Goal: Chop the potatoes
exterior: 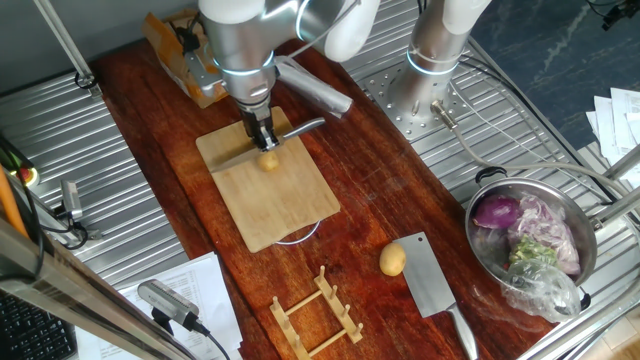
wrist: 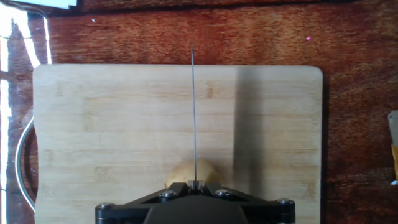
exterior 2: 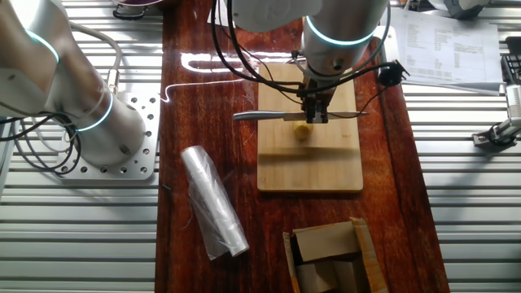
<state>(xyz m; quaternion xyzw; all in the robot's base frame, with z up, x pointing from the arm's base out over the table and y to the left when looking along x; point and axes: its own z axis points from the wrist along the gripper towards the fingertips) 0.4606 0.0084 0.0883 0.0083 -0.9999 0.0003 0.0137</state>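
We are holding the knife point(exterior 2: 269, 115) clamped in our gripper point(exterior 2: 315, 112), blade poised over the potato point(exterior 2: 302, 130) mid-cutting board point(exterior 2: 310, 167); next we judge a straight downward press is needed.

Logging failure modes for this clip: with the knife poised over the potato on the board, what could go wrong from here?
1. The potato is small, rounded and held by nothing, so it may roll or squirt sideways under the knife.
2. The gripper holds the knife mid-length with narrow fingers; cutting force might twist it in the grasp.
3. The cutting board seems to lie loose on the table, so it might slide.
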